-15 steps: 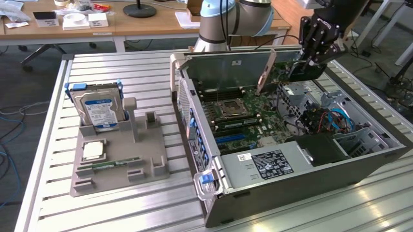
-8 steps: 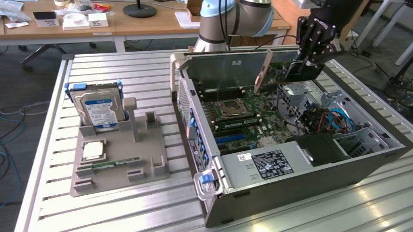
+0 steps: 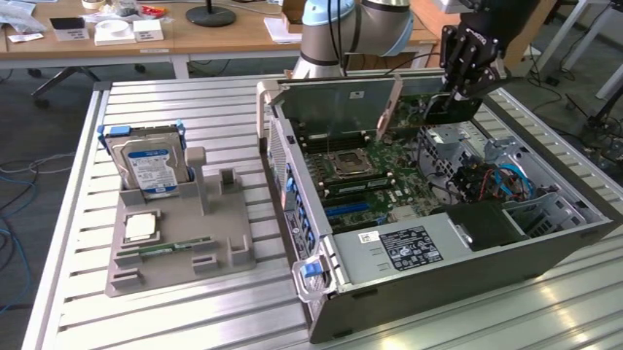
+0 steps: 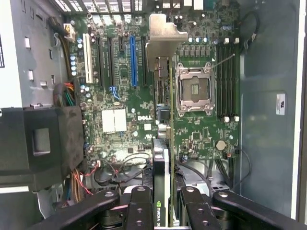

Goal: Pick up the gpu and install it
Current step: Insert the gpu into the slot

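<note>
Gpu (image 4: 163, 158) clamped edge-on between gripper (image 4: 165, 211) fingers above the motherboard (image 4: 120, 96).

Arm reaches in from the far side, wrist angled downward. Pincer (image 4: 165, 206) points down, its black fingers (image 4: 139, 211) partly closed, clamped on either face of the gpu (image 4: 165, 120).

You have the gripper (image 3: 457, 98) clamping the thin green gpu card with black cooler (image 4: 162, 158) edge-on over the green motherboard (image 3: 375, 179) inside the open grey computer case (image 3: 457, 270); the grey parts holder (image 3: 175, 240) sits to the exterior view's left.
</note>
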Action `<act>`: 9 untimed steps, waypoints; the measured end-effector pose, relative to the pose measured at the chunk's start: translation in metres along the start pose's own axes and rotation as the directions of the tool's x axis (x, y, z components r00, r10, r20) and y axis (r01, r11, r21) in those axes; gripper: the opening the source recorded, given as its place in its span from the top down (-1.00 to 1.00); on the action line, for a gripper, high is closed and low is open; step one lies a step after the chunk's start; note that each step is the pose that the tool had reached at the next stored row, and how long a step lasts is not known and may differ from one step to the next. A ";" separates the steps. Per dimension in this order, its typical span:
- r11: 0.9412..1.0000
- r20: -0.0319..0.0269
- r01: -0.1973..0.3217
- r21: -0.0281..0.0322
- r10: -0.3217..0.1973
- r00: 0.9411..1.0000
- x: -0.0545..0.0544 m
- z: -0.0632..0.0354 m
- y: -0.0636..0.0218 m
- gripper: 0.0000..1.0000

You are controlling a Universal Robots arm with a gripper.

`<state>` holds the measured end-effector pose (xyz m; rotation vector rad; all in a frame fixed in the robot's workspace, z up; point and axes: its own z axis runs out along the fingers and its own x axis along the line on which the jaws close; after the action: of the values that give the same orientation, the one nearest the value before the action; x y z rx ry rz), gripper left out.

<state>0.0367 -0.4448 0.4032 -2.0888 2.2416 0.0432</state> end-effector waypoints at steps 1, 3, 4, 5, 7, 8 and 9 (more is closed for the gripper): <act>1.000 0.000 0.000 0.000 0.000 1.000 0.001 -0.0001 0.0012 0.46; 1.000 0.000 0.000 0.000 0.000 1.000 0.002 -0.0002 0.0034 0.46; 1.000 0.000 0.000 0.000 0.000 1.000 0.002 -0.0002 0.0043 0.46; 1.000 0.000 0.000 0.000 0.000 1.000 0.002 -0.0002 0.0053 0.46; 1.000 0.000 0.000 0.000 0.000 1.000 0.003 -0.0001 0.0076 0.46; 1.000 0.000 0.000 0.000 0.000 1.000 0.003 0.0000 0.0090 0.46; 1.000 0.000 -0.001 0.000 0.001 1.000 0.003 0.0000 0.0103 0.46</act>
<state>0.0262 -0.4469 0.4027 -2.0882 2.2422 0.0432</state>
